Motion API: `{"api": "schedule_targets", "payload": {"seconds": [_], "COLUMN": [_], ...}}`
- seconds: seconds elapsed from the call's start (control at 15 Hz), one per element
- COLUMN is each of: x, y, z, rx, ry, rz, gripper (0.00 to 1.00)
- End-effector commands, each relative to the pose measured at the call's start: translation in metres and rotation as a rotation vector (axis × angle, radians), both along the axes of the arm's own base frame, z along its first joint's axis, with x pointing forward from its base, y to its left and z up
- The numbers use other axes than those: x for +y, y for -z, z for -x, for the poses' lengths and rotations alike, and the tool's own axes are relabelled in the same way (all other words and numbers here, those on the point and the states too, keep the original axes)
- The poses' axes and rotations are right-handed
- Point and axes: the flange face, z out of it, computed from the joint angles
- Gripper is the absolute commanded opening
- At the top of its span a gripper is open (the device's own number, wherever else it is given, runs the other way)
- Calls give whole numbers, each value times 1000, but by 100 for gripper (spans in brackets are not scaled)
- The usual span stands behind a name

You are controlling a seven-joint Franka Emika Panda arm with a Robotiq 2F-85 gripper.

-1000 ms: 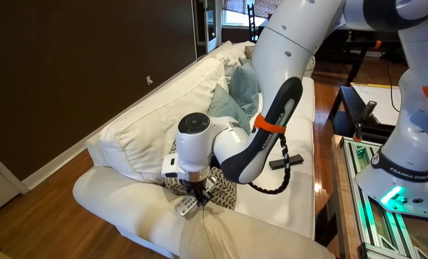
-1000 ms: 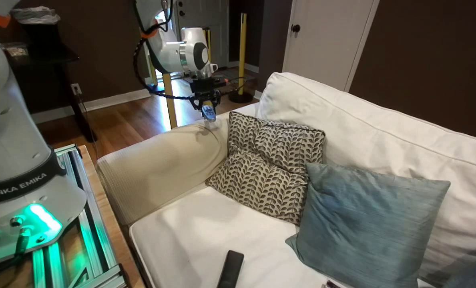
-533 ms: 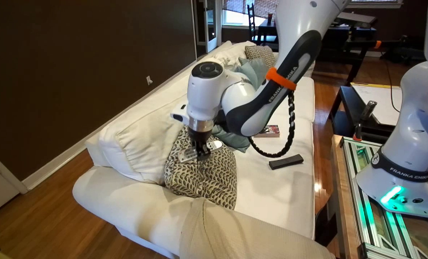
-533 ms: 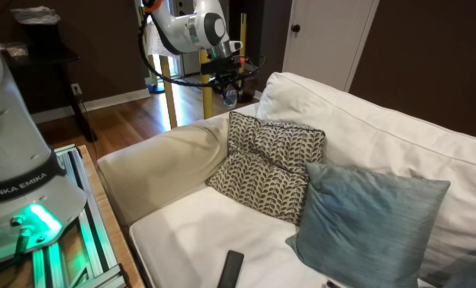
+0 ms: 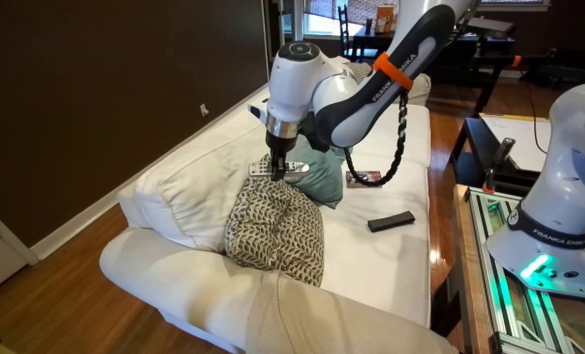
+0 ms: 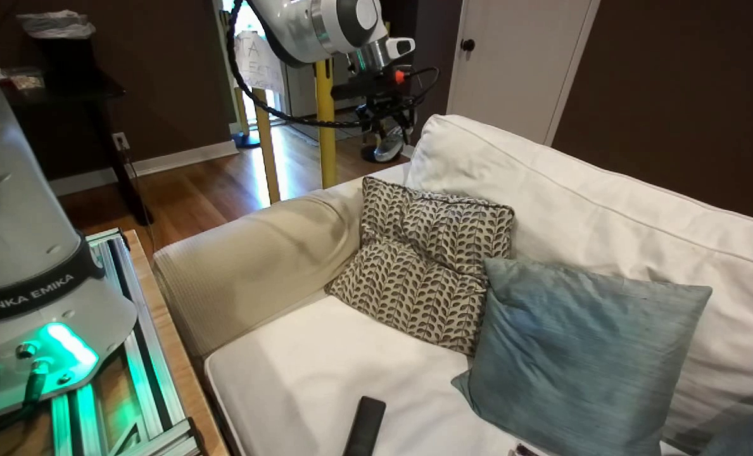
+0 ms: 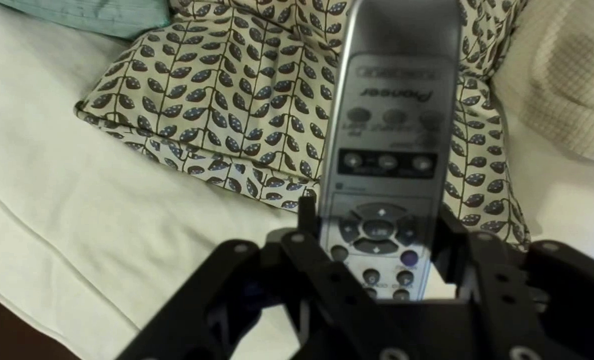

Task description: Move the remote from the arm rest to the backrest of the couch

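The light grey-white remote [image 5: 298, 168] is held in the air above the patterned pillow, near the backrest [image 5: 194, 187]. My gripper [image 5: 277, 172] is shut on the middle of the remote, with both ends sticking out. In the wrist view the gripper [image 7: 378, 227] has a finger on each side of the remote [image 7: 389, 170]. In an exterior view the remote [image 6: 389, 145] hangs tilted under the gripper [image 6: 385, 126], apart from the couch. The arm rest [image 5: 174, 275] of the cream-white couch [image 5: 366, 275] holds nothing on top. The backrest [image 6: 579, 183] and arm rest [image 6: 256, 259] also show there.
The patterned pillow [image 5: 275, 231] leans in the couch corner below the gripper. A teal pillow [image 5: 322, 169] stands beside it against the backrest. A black remote [image 5: 391, 221] and a small book [image 5: 363, 178] lie on the seat. A brown wall [image 5: 125, 88] stands behind the backrest.
My gripper has lifted the remote from just over the arm rest, up and along the couch past the patterned pillow. The remote has turned from slanted to nearly level in an exterior view.
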Motion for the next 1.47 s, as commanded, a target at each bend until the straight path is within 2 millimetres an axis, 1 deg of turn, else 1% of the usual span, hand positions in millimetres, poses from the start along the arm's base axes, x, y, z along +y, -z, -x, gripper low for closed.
{"api": "schedule_targets", "payload": {"seconds": [0.0, 0.13, 0.2, 0.4, 0.67, 0.93, 1.2, 1.4], "x": [1, 2, 4, -11, -49, -81, -99, -109], "y": [0, 1, 2, 0, -3, -6, -3, 0], "z": [0, 1, 5, -5, -30, -59, -89, -113], "rx": [1, 3, -1, -21, -34, -51, -66, -90], "ry": [3, 5, -14, 50, 150, 218, 252, 251], "rz": [-2, -3, -17, -53, -118, -190, -240, -236], "gripper": [54, 54, 29, 29, 29, 29, 29, 29]}}
